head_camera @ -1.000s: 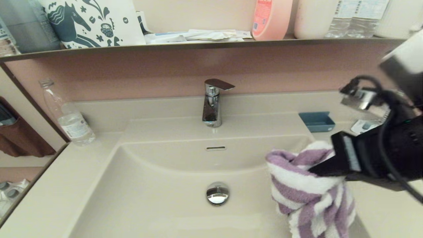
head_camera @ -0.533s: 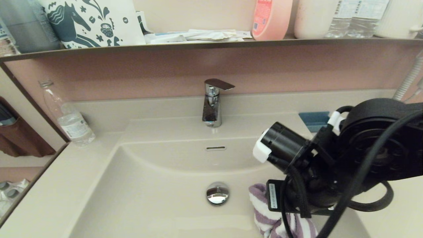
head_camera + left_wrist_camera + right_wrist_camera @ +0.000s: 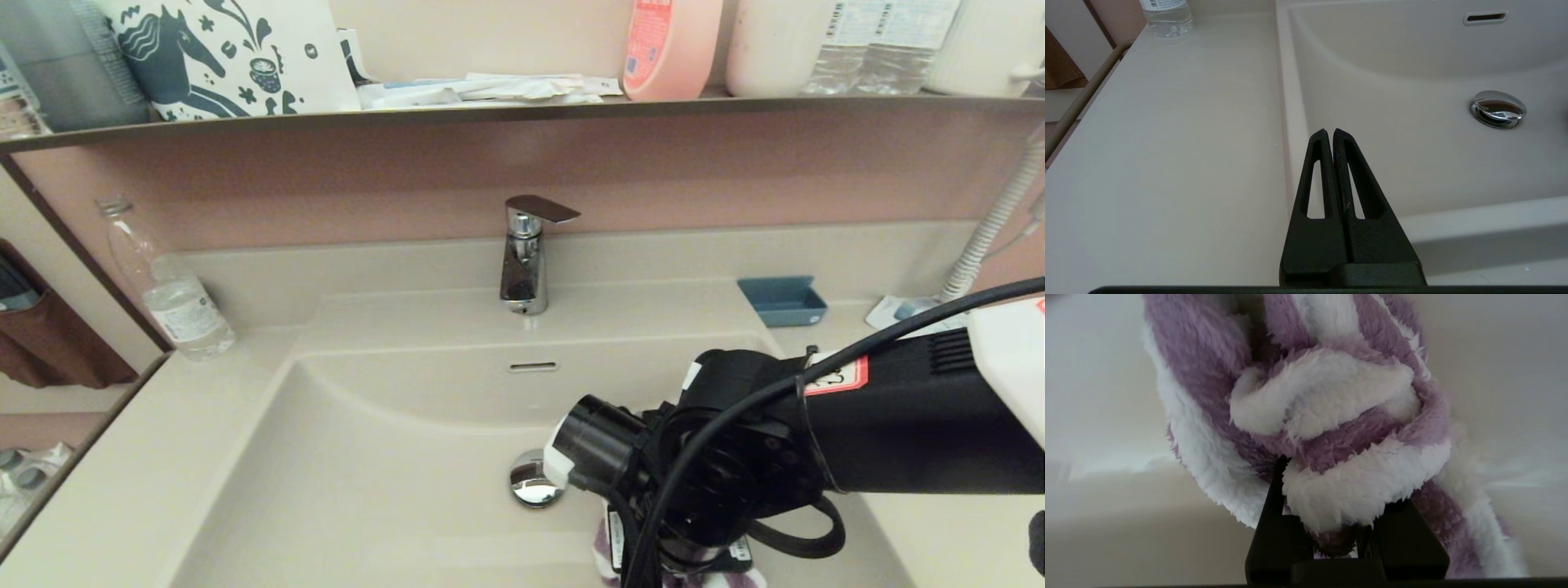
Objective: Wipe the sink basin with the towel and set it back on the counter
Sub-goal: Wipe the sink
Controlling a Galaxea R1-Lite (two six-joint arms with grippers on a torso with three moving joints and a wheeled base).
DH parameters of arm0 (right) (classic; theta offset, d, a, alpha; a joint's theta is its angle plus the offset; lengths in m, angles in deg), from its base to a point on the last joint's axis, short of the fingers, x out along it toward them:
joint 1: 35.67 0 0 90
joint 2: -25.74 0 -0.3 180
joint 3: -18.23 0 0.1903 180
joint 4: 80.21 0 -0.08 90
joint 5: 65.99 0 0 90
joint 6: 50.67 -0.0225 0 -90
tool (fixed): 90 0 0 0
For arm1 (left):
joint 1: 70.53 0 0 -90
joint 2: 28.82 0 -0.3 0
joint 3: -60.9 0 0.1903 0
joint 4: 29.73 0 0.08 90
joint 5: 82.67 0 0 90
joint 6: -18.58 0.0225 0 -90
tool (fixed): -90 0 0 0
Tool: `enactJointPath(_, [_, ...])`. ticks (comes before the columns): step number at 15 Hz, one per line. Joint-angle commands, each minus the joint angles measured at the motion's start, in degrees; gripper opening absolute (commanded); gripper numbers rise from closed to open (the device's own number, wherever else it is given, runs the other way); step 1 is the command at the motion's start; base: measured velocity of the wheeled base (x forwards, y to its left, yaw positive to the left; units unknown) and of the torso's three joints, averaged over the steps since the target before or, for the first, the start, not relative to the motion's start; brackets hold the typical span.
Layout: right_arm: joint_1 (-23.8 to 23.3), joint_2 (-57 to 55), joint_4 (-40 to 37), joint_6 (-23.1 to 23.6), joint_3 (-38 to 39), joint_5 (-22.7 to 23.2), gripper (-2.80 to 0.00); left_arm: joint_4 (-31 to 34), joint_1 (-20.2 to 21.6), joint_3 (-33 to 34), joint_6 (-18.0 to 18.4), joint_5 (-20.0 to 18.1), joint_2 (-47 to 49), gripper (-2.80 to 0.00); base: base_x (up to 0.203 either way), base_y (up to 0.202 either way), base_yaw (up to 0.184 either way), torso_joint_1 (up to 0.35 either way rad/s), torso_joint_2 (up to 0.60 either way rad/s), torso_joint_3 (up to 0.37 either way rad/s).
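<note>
Right tool (image 3: 1327,539): black fingers pinched on the bunched fluffy purple-and-white striped terry towel (image 3: 1327,428), which fills most of the right wrist view w/ pale basin surface behind. In head view the right arm reaches down into the large cream-beige rectangular sink basin (image 3: 367,457), wrist low at the near right part; only a bit of towel (image 3: 602,547) shows under it, just beside the round chrome drain plug (image 3: 531,482) on its right. Can't tell if towel touches the basin floor.

Left tool (image 3: 1333,134): black fingers pressed together, holding nothing, hovering over the basin's left rim, next to the smooth cream-beige table (image 3: 1167,143).

Further out: thin overflow slot (image 3: 533,367) on back wall, chrome faucet (image 3: 522,261) above it. Clear plastic water bottle (image 3: 171,298) stands at back left of table. Small blue tray (image 3: 782,300) at back right, w/ white paper leaflet (image 3: 898,310) beside it. Dark-edged upper shelf (image 3: 490,110) carries pink bottle (image 3: 669,45) & horse-print bag (image 3: 237,53).
</note>
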Motion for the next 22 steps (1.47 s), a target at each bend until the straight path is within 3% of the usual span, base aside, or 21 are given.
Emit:
enactJointPath(1, [1.23,-2.70,-0.08,-0.19,-0.72,1.88,-2.80,-0.01,0.00,0.00,0.00,0.01,0.07,-2.80,0.000,0.000,0.000,0.000,0.00,0.000])
enactJointPath(3, [1.49,-3.58,0.29,-0.27,-2.12,5.23,-2.80,-0.01,0.00,0.00,0.00,-0.07,0.07,-2.80,0.000,0.000,0.000,0.000,0.00,0.000])
enactJointPath(6, [2.14,-3.73,5.88,0.06,-2.87,14.18,-2.80,-0.01,0.00,0.00,0.00,0.01,0.07,-2.80,0.000,0.000,0.000,0.000,0.00,0.000])
enactJointPath(9, [3.88,-7.42,8.90,0.43,-4.99,14.75,-2.80,-0.01,0.00,0.00,0.00,-0.07,0.07,-2.80,0.000,0.000,0.000,0.000,0.00,0.000])
enactJointPath(17, [8.34,-16.92,12.83,3.98,-19.72,17.67,-2.80,-0.01,0.00,0.00,0.00,-0.06,0.07,-2.80,0.000,0.000,0.000,0.000,0.00,0.000])
enactJointPath(22, [11.88,-22.12,16.87,8.23,-27.25,17.76,-2.80,-0.01,0.00,0.00,0.00,-0.01,0.07,-2.80,0.000,0.000,0.000,0.000,0.00,0.000])
